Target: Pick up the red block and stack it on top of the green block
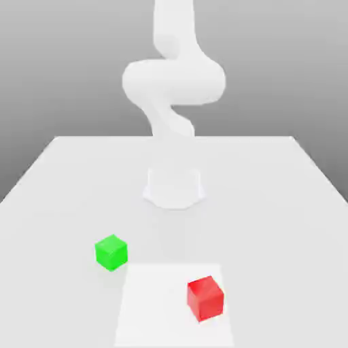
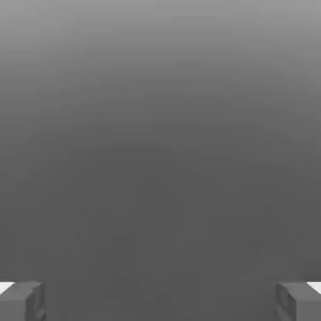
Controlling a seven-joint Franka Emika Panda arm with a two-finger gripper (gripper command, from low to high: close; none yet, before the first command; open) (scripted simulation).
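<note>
While holding nothing in the wide-open tool [image 2: 160, 302], shows the plain, cube-shaped red block [image 1: 205, 299] on a flat white patch [image 1: 151, 306]. Shows also the cubic green block [image 1: 111, 252] near, on the smooth surface [image 1: 54, 285].

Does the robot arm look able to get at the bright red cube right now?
Probably yes: the tool is open, and the bright red cube sits with nothing on top or touching it.
</note>
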